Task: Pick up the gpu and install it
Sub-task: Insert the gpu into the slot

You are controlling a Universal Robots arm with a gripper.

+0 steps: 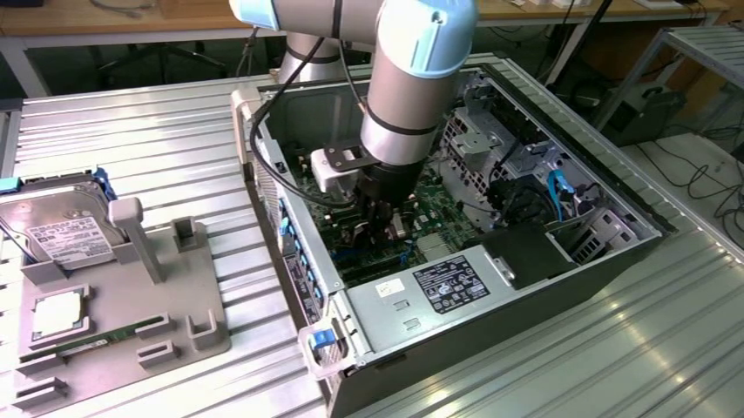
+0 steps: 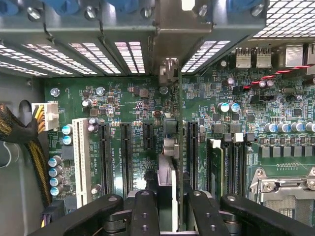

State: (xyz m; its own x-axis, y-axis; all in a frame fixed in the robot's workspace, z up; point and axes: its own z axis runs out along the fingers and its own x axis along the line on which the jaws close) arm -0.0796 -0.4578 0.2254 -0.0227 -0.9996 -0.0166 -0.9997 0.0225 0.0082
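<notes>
1. The pincer (image 2: 167, 206) is down inside the open case (image 1: 605, 187), its fingers (image 2: 143, 211) pinching the gpu (image 2: 167, 191) by its upper edge.
2. The gpu hangs edge-on straight below the pincer, seen in the wrist view as a thin strip running toward the rear wall, bracket (image 2: 168, 71) at the far end.
3. Under it lies the motherboard (image 2: 138, 113); long black slots (image 2: 126, 157) run parallel to the card on either side of the pincer.
4. I judge this to be the seating step: the card looks lined up over a slot, not yet clearly pushed home.
5. To do it well, keep the card upright and parallel to the slot, and let the bracket meet its rear opening.
6. Press straight down, evenly; any tilt could jam the edge contacts.
</notes>
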